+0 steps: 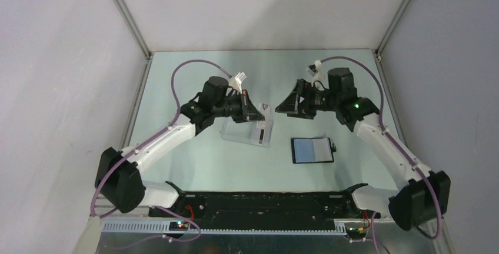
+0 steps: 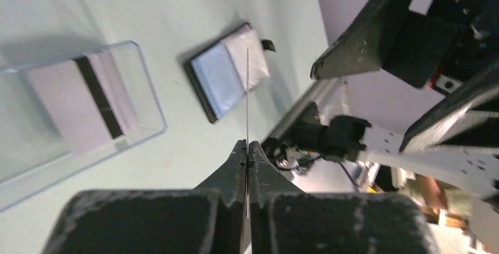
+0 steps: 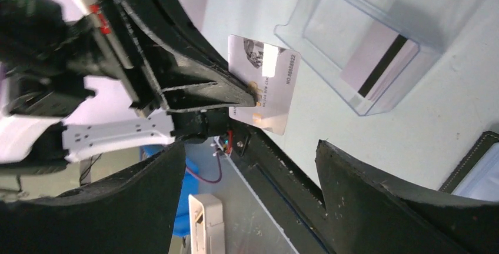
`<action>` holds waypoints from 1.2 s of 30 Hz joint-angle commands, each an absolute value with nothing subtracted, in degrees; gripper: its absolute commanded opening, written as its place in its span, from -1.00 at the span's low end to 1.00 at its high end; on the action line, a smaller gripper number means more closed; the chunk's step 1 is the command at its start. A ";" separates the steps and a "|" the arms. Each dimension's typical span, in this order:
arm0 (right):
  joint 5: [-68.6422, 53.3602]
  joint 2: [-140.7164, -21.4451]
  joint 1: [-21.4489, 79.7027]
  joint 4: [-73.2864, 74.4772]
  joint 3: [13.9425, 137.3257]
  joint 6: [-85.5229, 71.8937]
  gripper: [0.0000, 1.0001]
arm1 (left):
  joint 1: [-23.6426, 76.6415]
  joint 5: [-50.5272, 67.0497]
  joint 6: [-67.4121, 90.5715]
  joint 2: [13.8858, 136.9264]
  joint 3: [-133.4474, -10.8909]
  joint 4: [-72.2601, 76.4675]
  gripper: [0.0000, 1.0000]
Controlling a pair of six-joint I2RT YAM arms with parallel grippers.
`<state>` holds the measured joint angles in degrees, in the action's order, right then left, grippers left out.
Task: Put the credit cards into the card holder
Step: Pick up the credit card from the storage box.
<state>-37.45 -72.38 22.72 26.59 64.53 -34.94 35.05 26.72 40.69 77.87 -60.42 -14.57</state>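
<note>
Card holder (image 1: pixel 312 150) lies open and flat on the table (image 1: pixel 194 148), nearest the arm bases, right of centre. Its pale inner pockets face up.

Beyond it, to its left and apart from it, is a clear box (image 1: pixel 235 131). The stacked cards (image 1: pixel 259 133) lie inside, the top one showing a black stripe.

Farther back, over the box's far side, the left gripper (image 2: pixel 247 148) is clenched on one credit card (image 3: pixel 265 83). The card is pinched between the fingertips and held on edge, off the table. Its printed face is toward the right wrist camera.

Right gripper (image 1: pixel 283 107) faces it, near the card but not touching. Its fingers (image 3: pixel 382 201) are spread wide with nothing between them.
</note>
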 commanded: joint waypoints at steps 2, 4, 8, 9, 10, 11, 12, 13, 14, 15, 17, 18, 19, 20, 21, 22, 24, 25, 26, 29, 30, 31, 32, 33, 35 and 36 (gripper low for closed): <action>-52.98 -64.45 18.56 13.74 55.96 -41.14 0.65 | 34.66 39.30 52.63 70.27 -53.13 6.90 -1.00; -56.13 -63.36 18.33 10.30 54.40 -42.53 0.57 | 34.62 40.42 56.63 68.20 -50.22 13.15 -1.00; -59.46 -62.75 18.94 6.73 52.57 -44.81 0.42 | 34.59 41.73 60.61 65.03 -47.08 20.23 -1.00; -60.22 -62.53 19.21 4.25 51.70 -45.61 0.40 | 34.66 42.05 61.80 64.44 -46.79 21.28 -1.00; -60.52 -62.51 19.45 2.83 51.30 -47.44 0.39 | 34.65 42.66 62.19 64.26 -46.35 22.59 -1.00; -61.10 -62.47 19.89 -0.46 50.55 -48.37 0.38 | 34.61 42.86 62.60 64.07 -46.20 23.07 -1.00; -61.22 -62.48 20.14 -3.65 50.24 -50.15 0.37 | 34.58 43.24 63.18 64.07 -45.87 23.85 -1.00; -61.51 -62.77 20.83 -4.99 49.76 -50.83 0.36 | 34.68 43.44 63.67 63.94 -45.61 24.19 -1.00; -62.09 -63.07 21.23 -7.60 49.66 -52.06 0.34 | 34.70 43.43 63.87 63.92 -45.15 24.81 -1.00; -62.34 -63.73 22.09 -8.81 49.53 -53.40 0.30 | 34.71 43.51 64.26 63.84 -44.90 25.11 -1.00; -62.42 -64.63 23.31 -11.97 49.57 -55.28 0.19 | 34.67 43.55 64.88 63.79 -44.21 25.82 -1.00; -62.34 -64.92 23.91 -13.87 49.57 -55.90 0.16 | 34.71 43.53 65.05 63.76 -43.86 26.34 -1.00; -62.33 -65.47 24.13 -14.67 49.57 -57.00 0.09 | 34.71 43.51 65.22 63.71 -43.73 26.53 -1.00; -62.32 -65.74 24.53 -16.30 49.57 -57.55 0.05 | 34.71 43.51 65.30 63.67 -43.45 26.74 -1.00; -62.27 -65.98 24.79 -17.12 49.57 -58.46 -0.05 | 34.69 43.51 65.37 63.65 -43.35 26.82 -1.00; -62.00 -66.20 24.85 -18.10 49.57 -58.85 -0.09 | 34.69 43.51 65.38 63.68 -43.09 27.01 -1.00; -61.78 -66.63 25.00 -19.06 49.55 -59.67 -0.30 | 34.71 43.62 65.52 63.89 -42.90 27.19 -1.00; -61.87 -66.80 25.11 -19.37 49.56 -60.20 -0.43 | 34.72 43.67 65.49 63.94 -42.85 27.32 -1.00; -61.98 -67.22 25.24 -19.78 49.57 -60.38 -0.50 | 34.72 43.72 65.53 64.10 -42.75 27.37 -1.00; -62.09 -67.77 25.53 -19.63 49.52 -60.04 -0.94 | 34.67 43.83 65.54 64.34 -42.49 27.49 -0.99; -62.17 -67.83 25.54 -19.34 49.56 -59.82 -0.99 | 34.71 43.83 65.51 64.40 -42.29 27.55 -0.95; -62.20 -67.75 25.56 -19.12 49.56 -59.19 -1.00 | 34.71 43.80 65.55 64.37 -42.19 27.58 -0.74; -62.31 -67.50 25.48 -18.25 49.55 -58.68 -1.00 | 34.72 43.45 65.50 64.19 -41.95 27.59 -0.55; -62.18 -67.24 25.35 -17.34 49.60 -57.08 -1.00 | 34.67 43.17 65.44 64.04 -41.72 27.60 -0.20; -61.00 -66.15 24.53 -8.38 50.07 -52.35 -1.00 | 34.63 41.73 65.22 63.48 -40.76 27.62 0.15; -59.33 -65.07 23.67 -5.47 50.40 -50.52 -1.00 | 34.63 39.79 64.86 63.07 -39.76 27.61 0.22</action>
<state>-61.04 -67.68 24.95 -14.59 49.50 -57.60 34.85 42.41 65.58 64.90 -41.63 25.82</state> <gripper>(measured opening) 0.009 0.534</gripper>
